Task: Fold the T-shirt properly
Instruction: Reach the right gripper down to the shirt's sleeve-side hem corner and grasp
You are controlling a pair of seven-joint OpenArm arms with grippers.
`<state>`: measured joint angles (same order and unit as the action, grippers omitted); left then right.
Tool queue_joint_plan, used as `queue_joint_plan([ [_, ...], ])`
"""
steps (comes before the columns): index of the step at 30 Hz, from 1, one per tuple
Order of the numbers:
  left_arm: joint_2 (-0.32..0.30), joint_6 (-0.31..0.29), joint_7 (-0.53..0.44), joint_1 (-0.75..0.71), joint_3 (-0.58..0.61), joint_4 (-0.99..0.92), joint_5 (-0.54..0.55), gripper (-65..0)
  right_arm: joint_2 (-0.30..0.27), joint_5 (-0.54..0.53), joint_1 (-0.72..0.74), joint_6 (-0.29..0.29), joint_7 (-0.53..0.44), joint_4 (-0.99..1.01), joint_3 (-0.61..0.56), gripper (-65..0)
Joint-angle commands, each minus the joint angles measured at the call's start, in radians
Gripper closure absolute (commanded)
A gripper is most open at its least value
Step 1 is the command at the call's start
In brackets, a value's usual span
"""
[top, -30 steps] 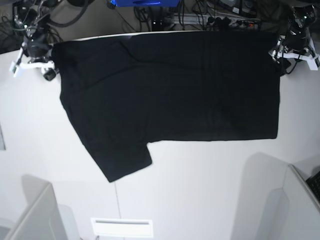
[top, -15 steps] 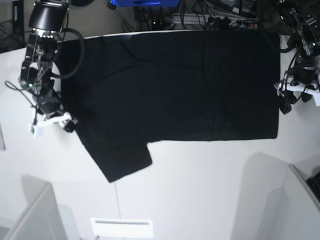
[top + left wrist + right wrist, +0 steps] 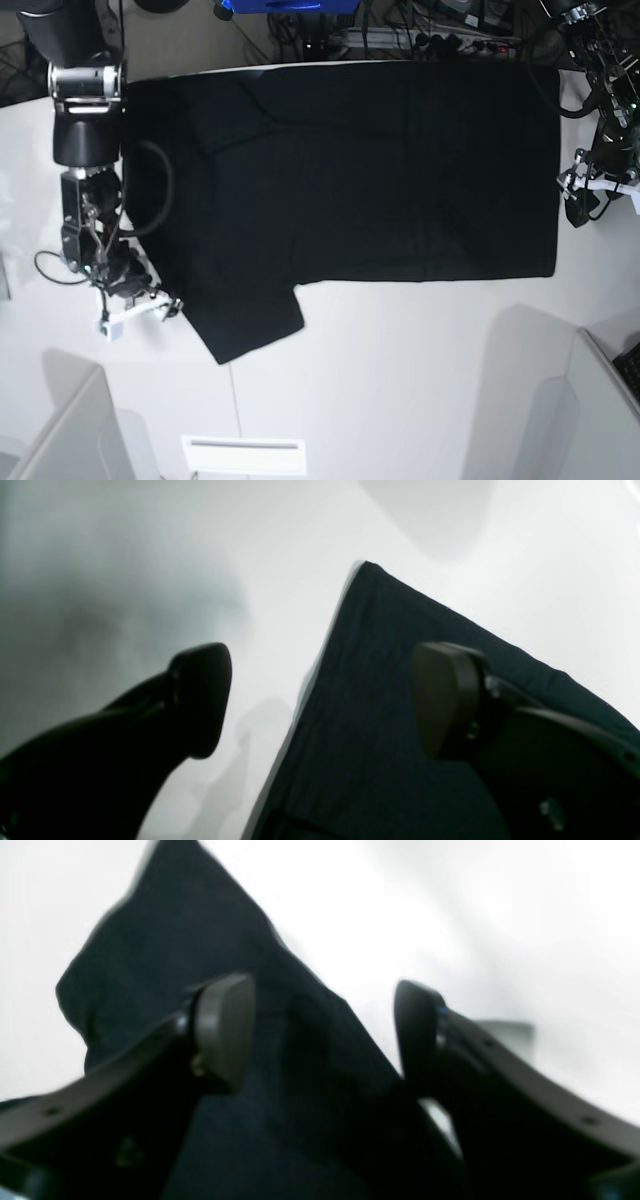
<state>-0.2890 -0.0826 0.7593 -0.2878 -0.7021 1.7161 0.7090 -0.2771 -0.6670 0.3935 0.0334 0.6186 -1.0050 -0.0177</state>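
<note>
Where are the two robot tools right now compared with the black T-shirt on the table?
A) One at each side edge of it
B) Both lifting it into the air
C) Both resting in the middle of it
A: the right tool sits by the sleeve edge and the left tool by the opposite edge of the flat T-shirt.

White desk [image 3: 400, 380], messy backdrop

Tangle of cables [image 3: 440, 35] and something blue [image 3: 285, 6] along the far edge, grey panels [image 3: 70, 430] at the near corners, soft even light
</note>
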Motion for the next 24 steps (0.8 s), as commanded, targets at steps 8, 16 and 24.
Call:
queue_joint_plan([
  [8, -0.019, -0.004, -0.025, 0.000, -0.009, 0.003, 0.008, -54.0, -0.004, -0.007, 0.146, -0.007, -0.119, 0.173, -0.192, -44.1],
  [16, -0.019, -0.003, -0.025, 0.000, -0.009, 0.000, 0.007, -54.0, -0.001, -0.009, 0.164, -0.008, -0.190, 0.252, -0.311, -43.4],
  [24, -0.071, -0.001, -0.028, 0.003, -0.003, -0.095, 0.007, -54.0, 0.000, -0.009, 0.143, -0.008, -0.191, 0.254, -0.334, -24.9],
])
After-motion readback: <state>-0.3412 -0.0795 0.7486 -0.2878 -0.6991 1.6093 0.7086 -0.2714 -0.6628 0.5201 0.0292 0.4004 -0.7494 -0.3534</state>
